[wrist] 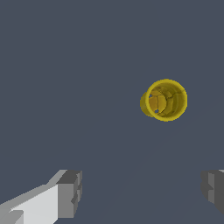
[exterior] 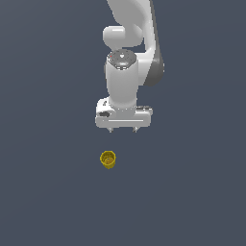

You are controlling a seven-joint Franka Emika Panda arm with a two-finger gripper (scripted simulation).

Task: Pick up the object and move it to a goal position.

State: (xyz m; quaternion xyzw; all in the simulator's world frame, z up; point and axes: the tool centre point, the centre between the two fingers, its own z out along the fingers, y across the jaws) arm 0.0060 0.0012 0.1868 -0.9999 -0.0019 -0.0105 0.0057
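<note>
Hovering pincer (exterior: 123, 129) spread wide, yellow cup (exterior: 108, 159) apart

The cup (exterior: 108, 159) stands upright on the surface (exterior: 43, 192), well away from every edge that shows. The gripper (exterior: 123, 129) hangs over the surface, apart from the cup — in the exterior view the cup sits nearer the camera and slightly toward the exterior view's left. In the wrist view the cup (wrist: 164, 100) lies outside the gap between the fingers (wrist: 70, 192) — its mouth faces the camera.
</note>
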